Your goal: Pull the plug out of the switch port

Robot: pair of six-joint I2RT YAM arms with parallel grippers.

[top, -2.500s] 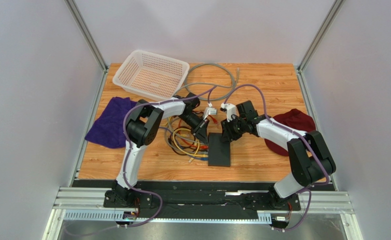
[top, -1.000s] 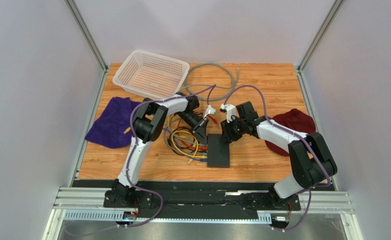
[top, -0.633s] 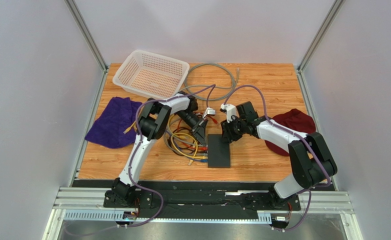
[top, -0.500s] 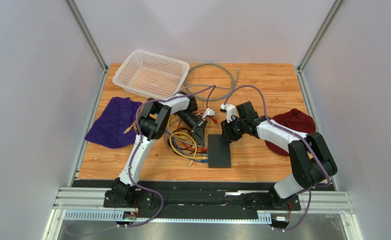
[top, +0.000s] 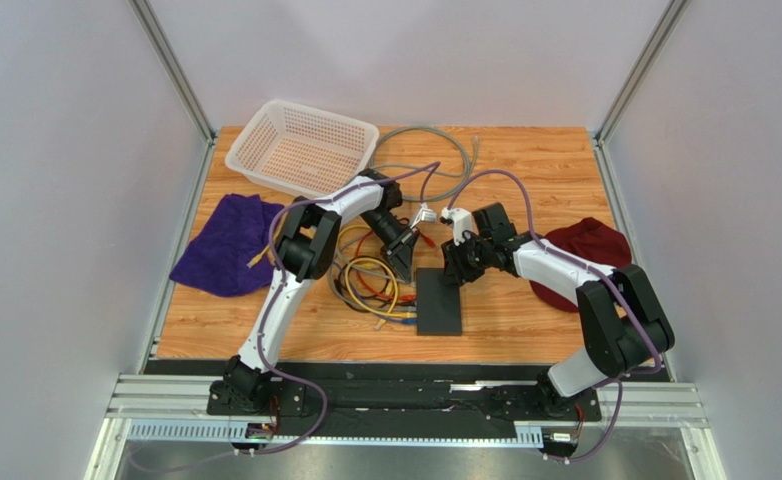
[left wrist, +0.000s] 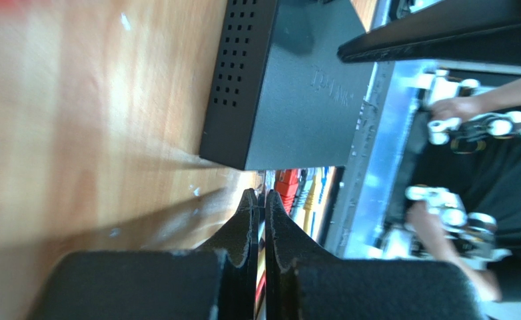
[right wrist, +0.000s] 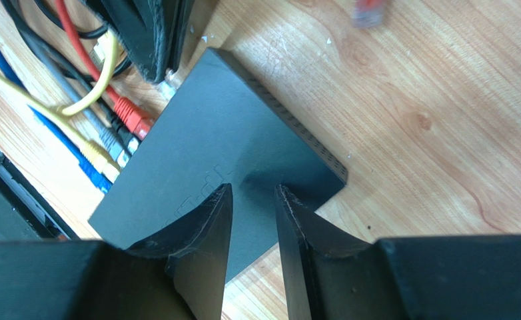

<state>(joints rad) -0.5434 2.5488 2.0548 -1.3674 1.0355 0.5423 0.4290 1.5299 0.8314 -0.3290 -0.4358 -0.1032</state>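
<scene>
Switch [top: 438, 300] L edge thick w/ cables [top: 365, 280]

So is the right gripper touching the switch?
Cannot tell. The right wrist view shows the right gripper over the switch, but not whether its fingertips rest on it.

Tangled cables [top: 365, 285] crowd the switch [top: 438, 302] on its left (plugs [right wrist: 132, 119] there); I could pass along its right.
</scene>
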